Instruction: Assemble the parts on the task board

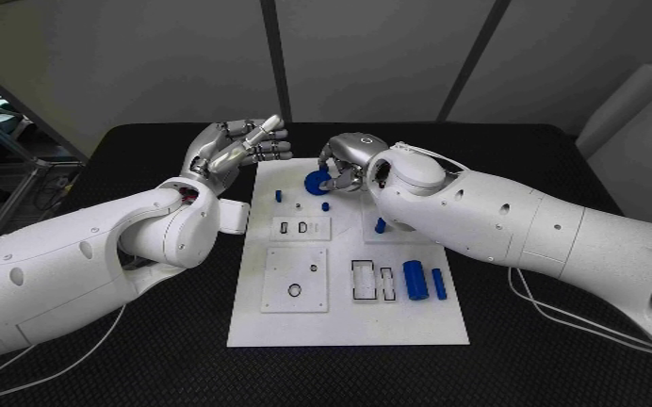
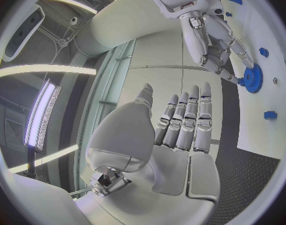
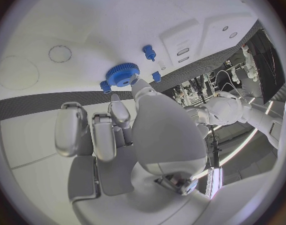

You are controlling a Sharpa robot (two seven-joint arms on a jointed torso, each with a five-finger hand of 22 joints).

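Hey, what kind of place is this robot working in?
Probably a robotics lab or test cell: a white task board with blue parts sits on a black table, grey partition panels stand behind, and strip lights run overhead.

arms: chunky glossy white shells, rounded and smooth, with a few small dark round holes dotted along the right arm (image 1: pixel 544 228)
left arm (image 1: pixel 95 256): same white casing, with a reddish bit showing in the gap at the wrist
left hand (image 1: pixel 234 151): silver metal, segmented fingers (image 2: pixel 187 117) with pale smooth pads and darker hinges
right hand (image 1: pixel 356 157): silver too, domed back with a small ring mark
cables: thin white ones trailing under both arms onto the bench
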